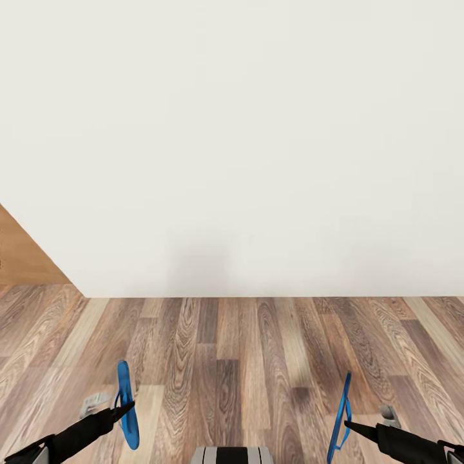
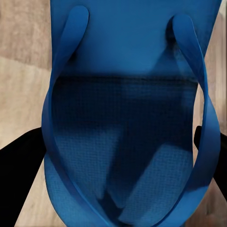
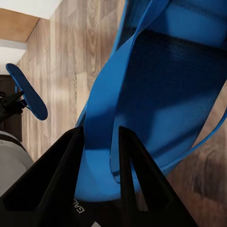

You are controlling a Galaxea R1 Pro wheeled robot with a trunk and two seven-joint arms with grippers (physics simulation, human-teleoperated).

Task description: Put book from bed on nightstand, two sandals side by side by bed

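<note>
Even, bright render — soft shadows, sharp.

Two blue sandals: one sandal [image 1: 126, 405] clamped in the left pincer [image 1: 124, 410], the other sandal [image 1: 341, 419] clamped in the right pincer [image 1: 348, 423]. Two pincers, one per arm. One white wall [image 1: 245, 142] ahead of them, one wood-plank floor [image 1: 238, 361] beneath them.

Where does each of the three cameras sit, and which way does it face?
Head view: on the head, facing a white wall and plank floor; both arms show, left gripper, right gripper.
Left wrist view: along the gripper, at the left sandal.
Right wrist view: along its fingers, at the right sandal.
Shared: the left sandal and the floor.
</note>
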